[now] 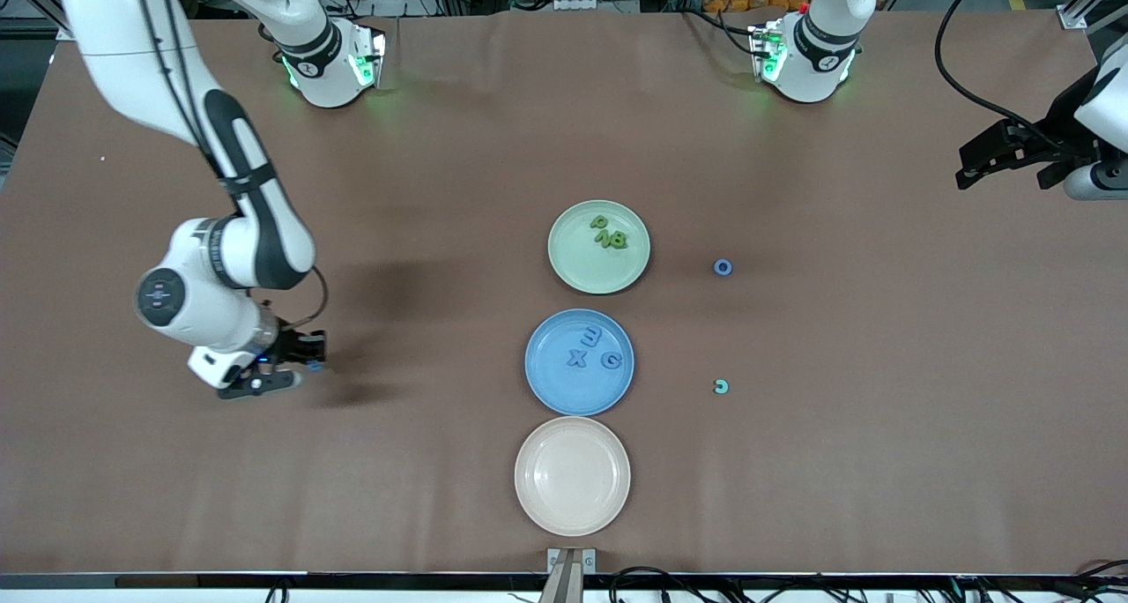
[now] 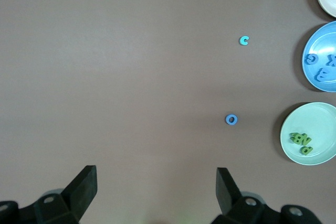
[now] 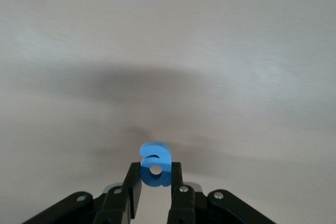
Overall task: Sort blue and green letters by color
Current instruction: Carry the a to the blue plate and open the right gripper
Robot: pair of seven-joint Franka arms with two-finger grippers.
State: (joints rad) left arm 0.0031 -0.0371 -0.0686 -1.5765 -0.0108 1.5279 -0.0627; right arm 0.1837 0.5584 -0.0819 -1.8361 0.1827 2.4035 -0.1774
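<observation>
A brown paper-covered table (image 1: 441,145) fills the scene, with both arm bases along its edge farthest from the front camera. Toward the right arm's end, the right gripper (image 1: 295,367) hangs low over bare table, well apart from the plates. Its fingers (image 3: 176,184) are clamped on a small blue letter (image 3: 155,164), which stands up between the pads and looks like a lowercase a.

In the middle of the table three plates sit in a row. The green plate (image 1: 571,268) is farthest from the front camera and carries a small cluster of green letters (image 1: 608,233), touching one another. The blue plate (image 1: 551,383) is next and holds three blue letters (image 1: 592,349): an E, an X and a G, lying apart. The cream plate (image 1: 573,475) is nearest the camera.

Toward the left arm's end, two loose letters lie on the table: a blue O (image 1: 723,267) level with the green plate, and a lighter teal-blue C (image 1: 721,387) level with the blue plate, well apart from each other.

The left gripper (image 1: 1000,158) waits raised at the table's edge, its fingers (image 2: 84,184) spread wide with nothing between them.
</observation>
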